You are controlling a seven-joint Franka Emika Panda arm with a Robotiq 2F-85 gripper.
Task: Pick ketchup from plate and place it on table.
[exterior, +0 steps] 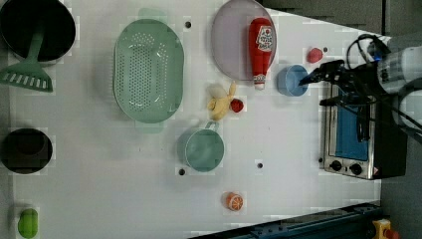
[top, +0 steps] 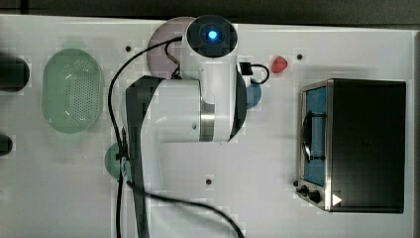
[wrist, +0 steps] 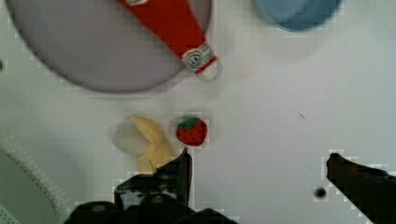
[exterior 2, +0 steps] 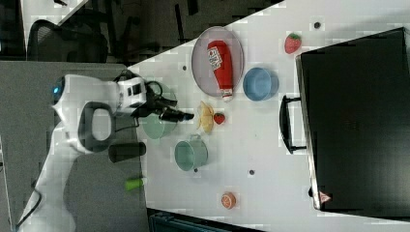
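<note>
The ketchup [exterior: 261, 47] is a red squeeze bottle with a white label. It lies flat on the pale mauve plate [exterior: 228, 42], its cap [wrist: 201, 58] poking over the rim toward the white table [exterior: 288, 139]. In the right view the ketchup [exterior 2: 221, 63] lies on the plate [exterior 2: 202, 58] in the same way. My gripper [wrist: 259, 161] hangs open and empty above the table, apart from the ketchup [wrist: 170, 21] and the plate [wrist: 93, 46]. From the top view the arm covers most of the plate [top: 159, 49].
A banana [wrist: 152, 144] and a small strawberry [wrist: 191, 131] lie under the gripper. A blue bowl [exterior: 291, 80] sits beside the plate, with a green cup [exterior: 204, 149], a green perforated basket [exterior: 148, 69], a toaster oven [exterior: 353, 134], another strawberry [exterior: 314, 55] and an orange slice [exterior: 234, 201] around.
</note>
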